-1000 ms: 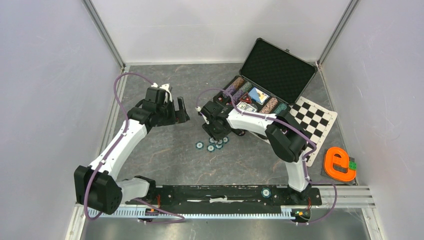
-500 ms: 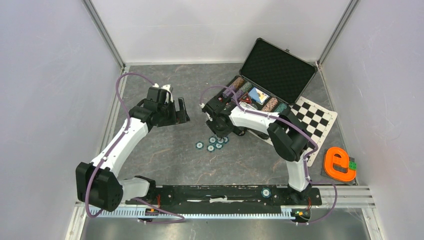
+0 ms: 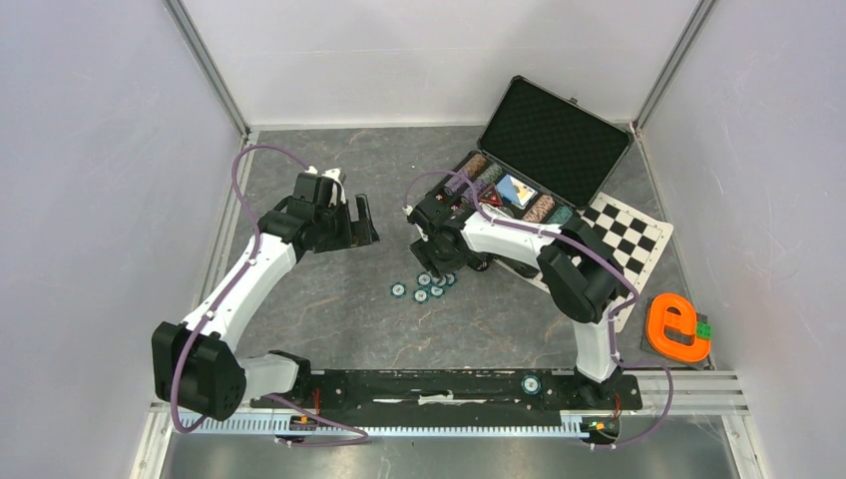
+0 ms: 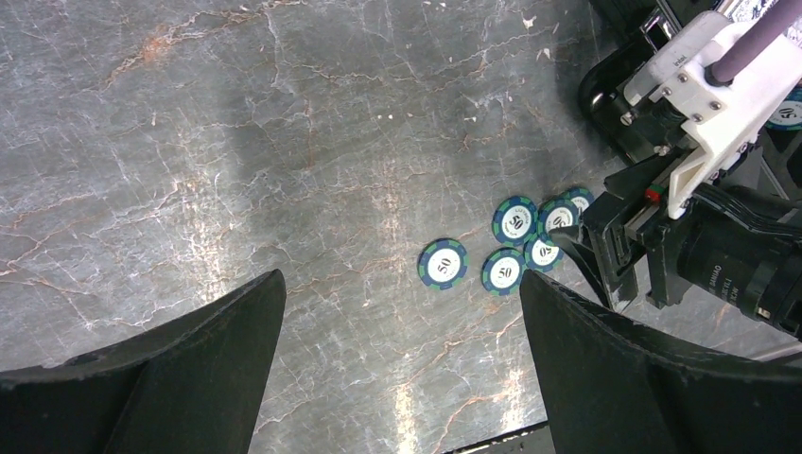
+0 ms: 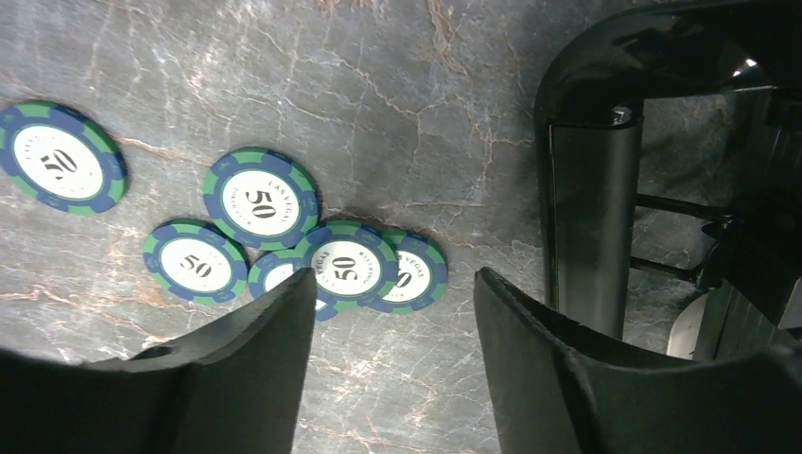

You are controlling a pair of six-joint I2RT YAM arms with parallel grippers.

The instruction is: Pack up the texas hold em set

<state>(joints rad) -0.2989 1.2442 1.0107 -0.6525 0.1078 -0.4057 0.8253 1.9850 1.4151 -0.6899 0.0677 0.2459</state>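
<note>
The top external view looks down from above and behind the arm bases, covering the whole table (image 3: 329, 319). The left wrist view faces down past the left gripper (image 4: 402, 284). The right wrist view, past the right gripper (image 5: 395, 279), sits nearer the surface. All three views share the teal poker chips (image 3: 423, 287).

Reads "50" in dark digits on the white centre of each teal poker chip (image 5: 260, 200) lying on the table (image 5: 426, 113). From the right wrist: "50" under a small arched "LAS VEGAS" on the outlying chip (image 5: 59, 161) at 9 o'clock of the cluster, and likewise on the one at 11 o'clock. "50" beside "VEGAS" on the top chip (image 5: 345, 263) of the overlap. Only a "0" left showing on the covered chip (image 5: 411, 276) at 3 o'clock. From the left wrist: "50" legible on five chips, finer lettering too small to read. From above: chip print too small to read; orange toy (image 3: 677, 329) shaped as a lowercase "e".
</note>
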